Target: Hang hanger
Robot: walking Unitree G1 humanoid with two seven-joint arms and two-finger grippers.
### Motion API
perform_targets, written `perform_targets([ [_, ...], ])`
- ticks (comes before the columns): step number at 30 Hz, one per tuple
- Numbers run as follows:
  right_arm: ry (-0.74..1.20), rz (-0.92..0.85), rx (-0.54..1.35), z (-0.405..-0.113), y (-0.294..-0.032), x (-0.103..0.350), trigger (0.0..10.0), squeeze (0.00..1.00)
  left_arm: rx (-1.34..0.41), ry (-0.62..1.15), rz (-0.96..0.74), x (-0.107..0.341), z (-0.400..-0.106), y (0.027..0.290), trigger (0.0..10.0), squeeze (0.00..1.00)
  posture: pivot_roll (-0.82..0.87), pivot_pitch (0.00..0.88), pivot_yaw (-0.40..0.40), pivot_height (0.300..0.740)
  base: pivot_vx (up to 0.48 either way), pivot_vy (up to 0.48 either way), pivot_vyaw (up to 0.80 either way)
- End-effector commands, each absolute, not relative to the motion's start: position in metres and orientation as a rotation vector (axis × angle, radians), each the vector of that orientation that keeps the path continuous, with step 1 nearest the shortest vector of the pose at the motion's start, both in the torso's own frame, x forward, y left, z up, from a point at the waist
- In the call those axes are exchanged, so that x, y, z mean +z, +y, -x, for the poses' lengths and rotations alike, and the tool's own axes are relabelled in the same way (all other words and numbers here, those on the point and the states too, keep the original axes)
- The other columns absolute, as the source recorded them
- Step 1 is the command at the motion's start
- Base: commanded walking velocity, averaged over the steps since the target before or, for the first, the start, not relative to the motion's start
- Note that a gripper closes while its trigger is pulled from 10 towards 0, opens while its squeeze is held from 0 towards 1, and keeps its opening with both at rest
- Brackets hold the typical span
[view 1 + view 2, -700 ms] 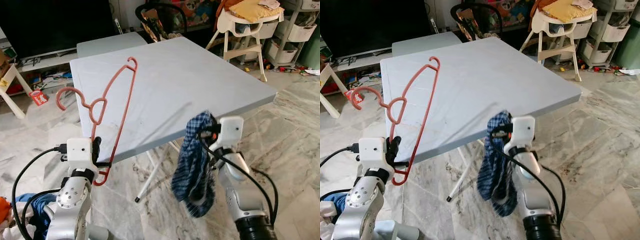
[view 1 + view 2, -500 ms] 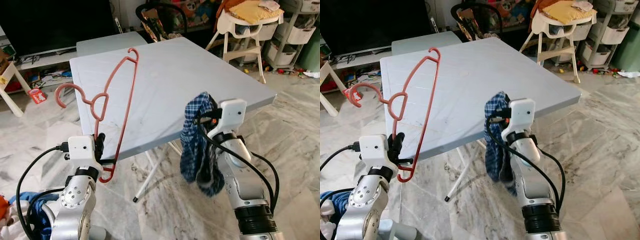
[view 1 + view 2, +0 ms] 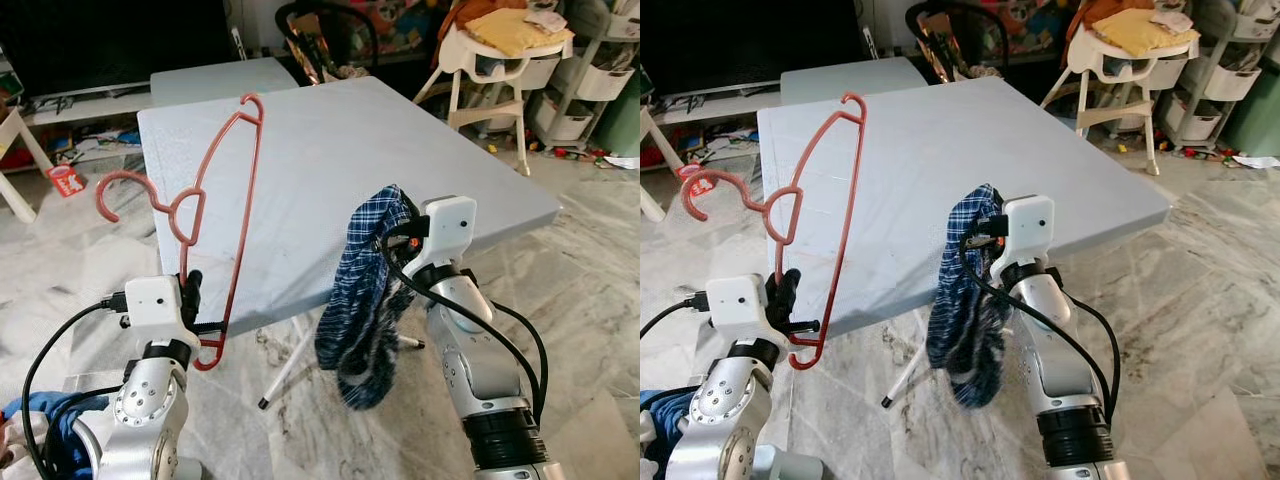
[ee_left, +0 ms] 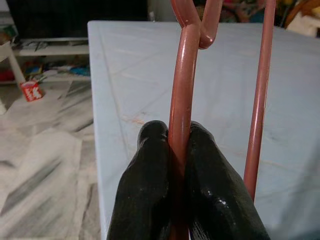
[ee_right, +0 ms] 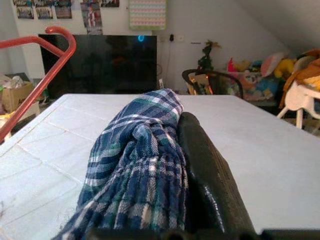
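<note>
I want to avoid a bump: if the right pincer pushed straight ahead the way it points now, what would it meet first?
Probably the grey table. The right pincer, shut on the plaid cloth, points across the tabletop at a shallow angle, so it may skim over the surface instead; depth is unclear. The red hanger stands off to the side.

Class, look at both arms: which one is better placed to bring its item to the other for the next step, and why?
Probably the right. The right gripper holds the checked cloth hanging free, easy to carry over. The left gripper grips the red hanger upright and only needs to hold it steady.
</note>
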State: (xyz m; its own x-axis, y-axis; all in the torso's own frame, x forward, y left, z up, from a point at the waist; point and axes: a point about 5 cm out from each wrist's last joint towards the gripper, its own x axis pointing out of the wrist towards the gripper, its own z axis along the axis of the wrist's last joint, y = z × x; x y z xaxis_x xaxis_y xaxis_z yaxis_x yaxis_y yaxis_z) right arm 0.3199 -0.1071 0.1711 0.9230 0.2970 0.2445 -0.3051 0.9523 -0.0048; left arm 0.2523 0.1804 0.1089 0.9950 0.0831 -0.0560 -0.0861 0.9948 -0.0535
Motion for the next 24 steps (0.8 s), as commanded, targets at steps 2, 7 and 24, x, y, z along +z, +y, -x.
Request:
perform_targets([
  [2, -0.266, -0.036, 0.322, -0.320, -0.104, 0.178, 10.0, 0.00, 0.083, 0.038, 0.053, 0.114, -0.253, 0.181, 10.0, 0.00, 0.05, 0.000, 0.013, 0.740, 0.341, 0.000, 0.00],
  [7, -0.267, -0.033, 0.316, -0.320, -0.105, 0.178, 10.0, 0.00, 0.073, 0.038, 0.057, 0.116, -0.256, 0.179, 10.0, 0.00, 0.04, 0.000, 0.018, 0.740, 0.343, 0.000, 0.00],
  [24, -0.362, -0.117, 0.327, -0.325, -0.097, 0.214, 10.0, 0.00, 0.069, 0.024, 0.059, 0.121, -0.260, 0.179, 10.0, 0.00, 0.04, 0.000, 0.016, 0.740, 0.348, 0.000, 0.00],
])
